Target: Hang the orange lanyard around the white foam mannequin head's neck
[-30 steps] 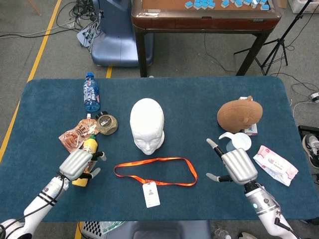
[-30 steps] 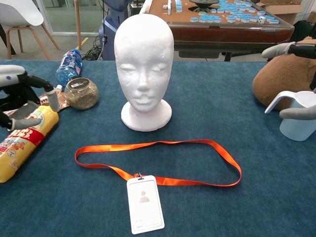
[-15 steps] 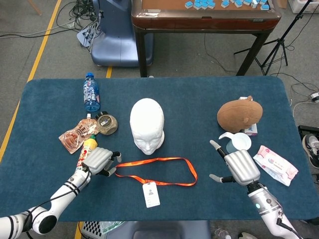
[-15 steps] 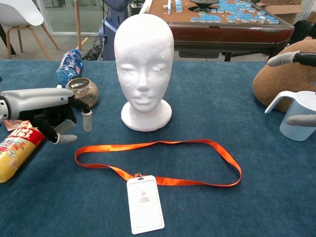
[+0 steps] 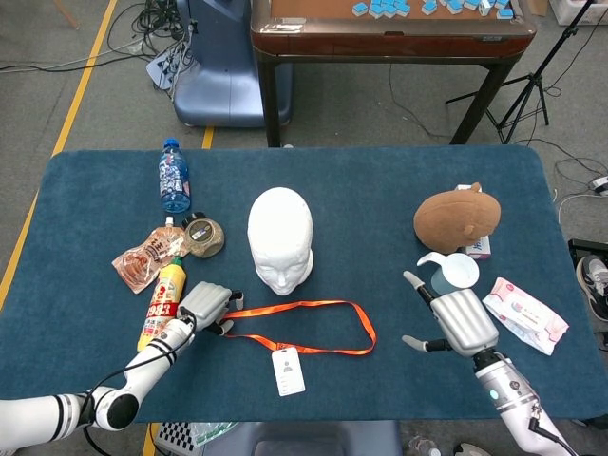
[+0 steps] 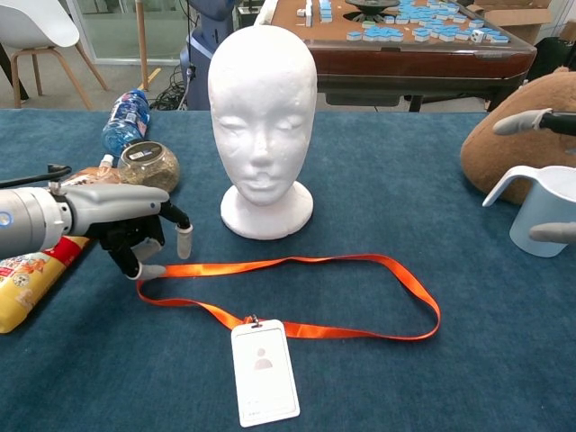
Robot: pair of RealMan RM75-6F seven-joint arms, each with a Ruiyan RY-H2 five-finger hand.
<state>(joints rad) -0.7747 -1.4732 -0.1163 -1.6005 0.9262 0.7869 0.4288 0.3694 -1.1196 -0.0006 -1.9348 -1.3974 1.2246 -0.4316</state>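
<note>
The white foam mannequin head point(image 5: 280, 237) point(image 6: 263, 117) stands upright mid-table, facing me. In front of it the orange lanyard point(image 5: 302, 326) point(image 6: 297, 292) lies flat in a long loop, its white badge point(image 5: 288, 370) point(image 6: 264, 371) at the near side. My left hand point(image 5: 207, 306) point(image 6: 135, 229) hovers at the loop's left end, fingers apart and pointing down, one fingertip point(image 6: 149, 270) at the strap; nothing is gripped. My right hand point(image 5: 454, 321) is open at the right, well clear of the lanyard; only its fingertips point(image 6: 522, 121) show in the chest view.
Left of the head lie a yellow bottle point(image 5: 162, 302), a snack pouch point(image 5: 142, 256), a round jar point(image 5: 202, 236) and a water bottle point(image 5: 174, 177). At the right are a brown plush point(image 5: 458, 216), a white cup point(image 5: 454, 272) and a tissue pack point(image 5: 525, 314).
My left hand has travelled right from beside the yellow bottle to the lanyard's left end. My right hand has drifted slightly right and nearer. The lanyard has not moved.
</note>
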